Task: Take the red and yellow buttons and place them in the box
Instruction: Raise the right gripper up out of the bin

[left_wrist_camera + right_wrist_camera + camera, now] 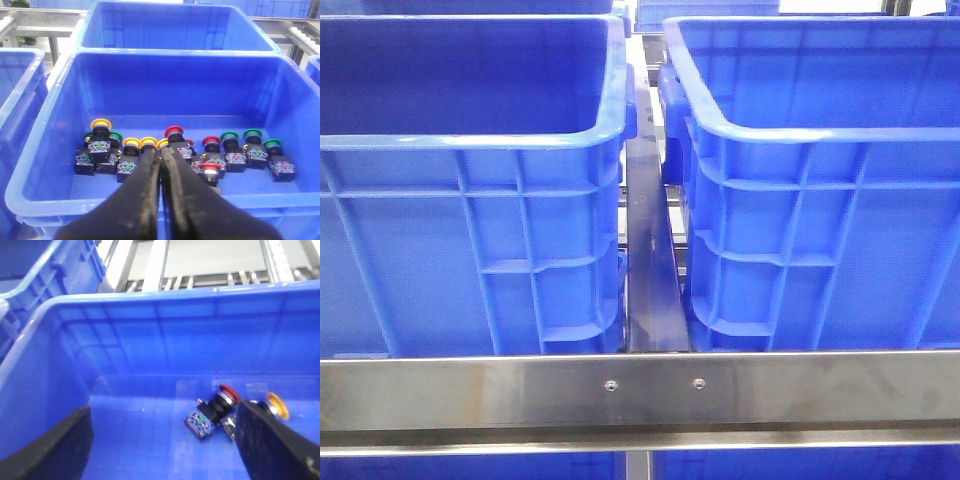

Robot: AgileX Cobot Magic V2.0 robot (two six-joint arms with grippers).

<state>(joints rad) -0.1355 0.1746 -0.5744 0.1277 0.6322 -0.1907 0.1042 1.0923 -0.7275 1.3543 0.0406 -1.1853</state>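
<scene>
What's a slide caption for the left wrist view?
Shut left claw above a blue bin of pushbuttons.

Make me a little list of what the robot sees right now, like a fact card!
left bin: blue crate holding a row of push buttons
button colours there: yellow, red, green
left pincer: shut, empty, above the buttons
right bin: blue crate with two buttons inside
buttons there: one red, one yellow
right pincer: open, empty, over its bin
front view: two blue crates behind a metal rail
</scene>
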